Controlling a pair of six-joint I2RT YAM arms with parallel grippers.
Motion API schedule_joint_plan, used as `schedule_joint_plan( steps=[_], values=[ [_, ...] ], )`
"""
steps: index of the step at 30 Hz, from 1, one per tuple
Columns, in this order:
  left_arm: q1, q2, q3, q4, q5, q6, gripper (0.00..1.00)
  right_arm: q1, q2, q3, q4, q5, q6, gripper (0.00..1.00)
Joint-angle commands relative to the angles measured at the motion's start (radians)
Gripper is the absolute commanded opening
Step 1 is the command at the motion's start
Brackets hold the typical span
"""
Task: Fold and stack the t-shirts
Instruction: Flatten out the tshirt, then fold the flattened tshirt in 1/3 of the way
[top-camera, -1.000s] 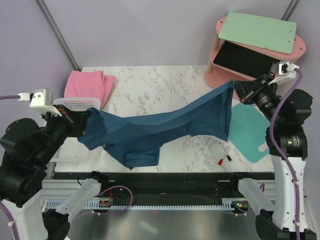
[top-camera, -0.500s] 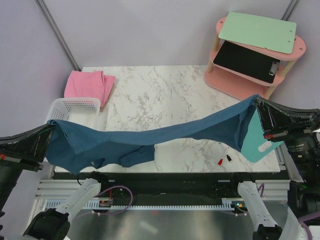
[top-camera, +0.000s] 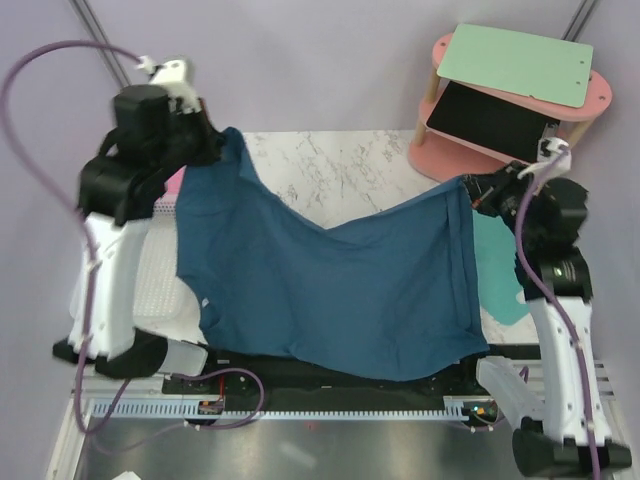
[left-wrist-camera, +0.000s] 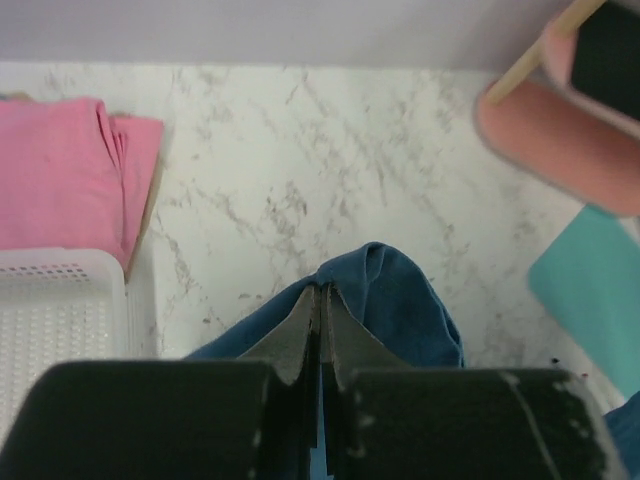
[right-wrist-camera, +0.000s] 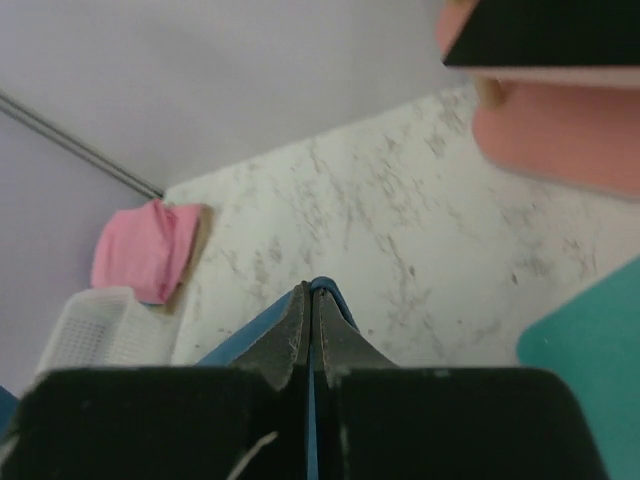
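left arm swung forward, right arm came down: the dark teal-blue short-sleeved cloth t-shirt (top-camera: 340, 280), a twisted low band a second ago, now hangs spread as an open sheet over the white marbled tabletop (top-camera: 340, 165), lower edge draping past the near side. my left fingers (left-wrist-camera: 316, 305) are pinched tight on its far-left corner, my right fingers (right-wrist-camera: 308, 300) pinched tight on the right corner; shoulder or hem, can't tell. so it's ready to lay flat, no fold yet. the folded light pink cloth t-shirt (left-wrist-camera: 60, 170) waits far left, stacking undone.
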Motion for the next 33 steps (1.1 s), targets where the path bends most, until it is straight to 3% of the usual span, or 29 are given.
schedule_joint_plan(
  steps=[1, 6, 10, 12, 15, 19, 26, 33],
  values=[
    [0.015, 0.186, -0.051, 0.107, -0.046, 0.068, 0.02, 0.001, 0.132, -0.138, 0.176, 0.108, -0.025, 0.0],
    [0.053, 0.541, 0.135, 0.109, -0.035, 0.071, 0.02, 0.0, 0.387, -0.171, 0.355, 0.182, -0.025, 0.0],
    [0.076, 0.758, 0.327, 0.099, -0.029, 0.065, 0.02, 0.0, 0.603, -0.084, 0.415, 0.198, -0.019, 0.0],
    [0.09, 0.82, 0.415, 0.092, -0.012, 0.06, 0.02, 0.0, 0.706, -0.036, 0.443, 0.213, -0.016, 0.0],
    [0.102, 0.852, 0.422, 0.106, 0.011, 0.048, 0.02, -0.003, 0.787, 0.024, 0.458, 0.213, -0.002, 0.0],
    [0.102, 0.785, 0.33, 0.138, 0.014, 0.043, 0.02, -0.005, 0.806, 0.026, 0.478, 0.196, 0.003, 0.0],
    [0.102, 0.575, -0.041, 0.188, -0.031, 0.06, 0.02, -0.006, 0.789, -0.034, 0.434, 0.163, 0.01, 0.0],
    [0.102, 0.472, -0.341, 0.228, -0.114, 0.039, 0.02, -0.008, 0.812, -0.082, 0.346, 0.15, -0.006, 0.0]
  ],
)
